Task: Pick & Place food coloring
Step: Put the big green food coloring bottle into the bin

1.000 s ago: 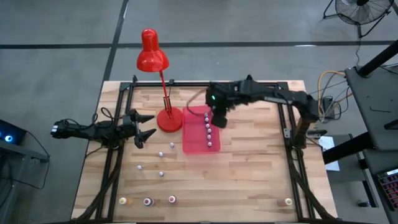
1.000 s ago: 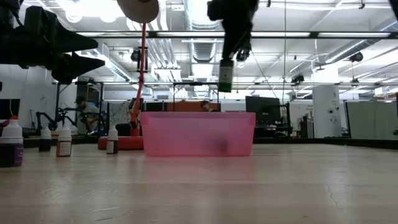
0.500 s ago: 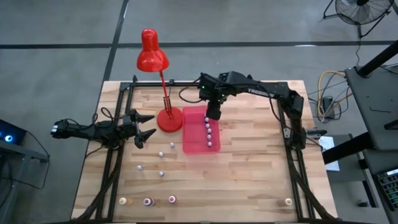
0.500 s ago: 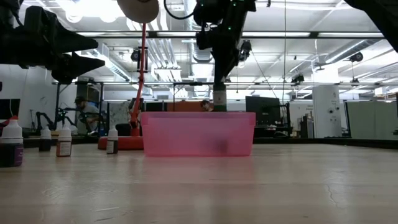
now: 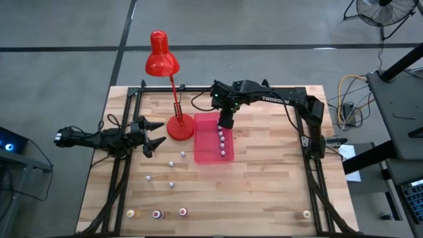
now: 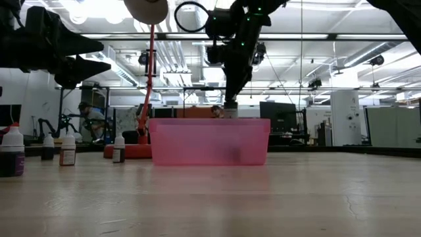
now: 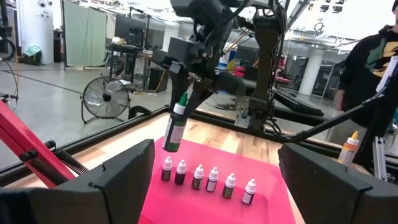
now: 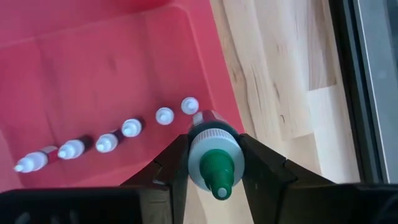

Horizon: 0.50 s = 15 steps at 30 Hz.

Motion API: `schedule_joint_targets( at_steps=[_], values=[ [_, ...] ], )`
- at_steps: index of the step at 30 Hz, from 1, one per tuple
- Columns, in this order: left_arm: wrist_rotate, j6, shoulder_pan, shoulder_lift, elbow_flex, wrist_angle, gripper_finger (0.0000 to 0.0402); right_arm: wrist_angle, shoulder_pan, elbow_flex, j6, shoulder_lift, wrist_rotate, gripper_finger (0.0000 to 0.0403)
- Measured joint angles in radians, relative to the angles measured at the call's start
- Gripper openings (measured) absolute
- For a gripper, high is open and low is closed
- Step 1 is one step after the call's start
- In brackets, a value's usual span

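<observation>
My right gripper [image 5: 226, 121] is over the far end of the translucent pink tray [image 5: 206, 153], shut on a dark food coloring bottle with a green tip [image 7: 175, 130]. Several small white-capped bottles [image 7: 205, 178] stand in a row on the tray floor, and the held bottle hangs at the far end of that row. Other bottles stand loose on the table, some left of the tray [image 5: 170, 163] and some along the near edge [image 5: 156, 213]. My left gripper [image 5: 157, 133] is open, waiting above the table left of the lamp base. My right gripper pinches the bottle at its white collar [image 8: 200, 149], just below the green tip, between its two fingers [image 8: 171, 163]. The fingers come from above, pointing down. The bottle hangs nearly upright below them, tip up and a little tilted, lifted clear above the tray floor.
A red desk lamp stands with its round base [image 5: 180, 127] against the tray's left side, its stem rising toward the far edge. A black frame [image 5: 304, 132] runs along both table sides. One bottle [image 5: 306, 213] stands near the right near corner. A person [image 7: 373, 62] stands beyond the table.
My right gripper has moved a little toward the table's left, from the tray's right side to over its far end. It has gone down, still shut on the bottle, and the bottle now hangs partly behind the tray rim in the low view.
</observation>
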Motion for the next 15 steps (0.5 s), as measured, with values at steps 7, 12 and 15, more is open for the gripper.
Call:
schedule_joint_targets(
  at_steps=[7, 12, 15],
  values=[
    [0.0, 0.0, 0.0, 0.0, 0.0, 0.0, 0.0314, 0.049, -0.007, -0.048, -0.013, 0.0, 0.0, 0.0108],
    [0.0, 0.0, 0.0, 0.0, 0.0, 0.0, 0.0314, 0.058, -0.018, -0.059, -0.022, 0.0, 0.0, 0.0108],
    [0.0, 0.0, 0.0, 0.0, 0.0, 0.0, 0.0314, 0.069, -0.02, -0.079, -0.028, 0.0, 0.0, 0.0108]
  ],
)
